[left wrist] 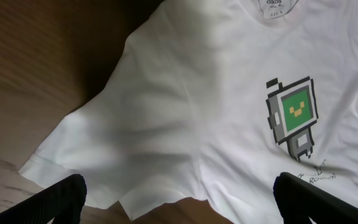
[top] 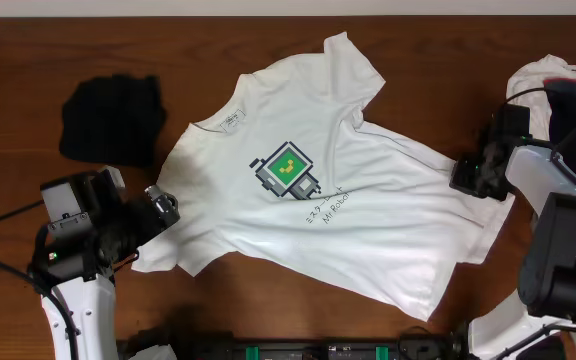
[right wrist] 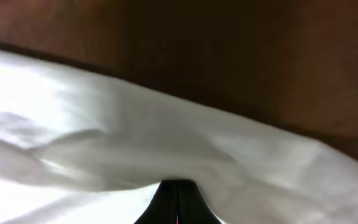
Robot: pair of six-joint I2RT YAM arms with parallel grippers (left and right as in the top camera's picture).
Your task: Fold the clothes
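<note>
A white T-shirt (top: pixel 368 200) with a green-and-grey pixel-robot print (top: pixel 288 172) lies spread face up on the wooden table (top: pixel 48 50), collar toward the far left. My left gripper (top: pixel 163 210) hovers open just off the shirt's near-left sleeve (left wrist: pixel 73 155); in the left wrist view its fingers (left wrist: pixel 58 199) stand wide apart over the sleeve's edge with nothing between them. My right gripper (top: pixel 465 178) is at the shirt's right edge. In the right wrist view its jaws (right wrist: pixel 178 190) are pressed together, with white fabric (right wrist: pixel 104 124) bunched at their tips.
A black garment (top: pixel 113 118) lies crumpled at the far left of the table. A pile of white and dark clothes (top: pixel 568 85) sits at the far right, behind the right arm. Bare wood shows around the shirt.
</note>
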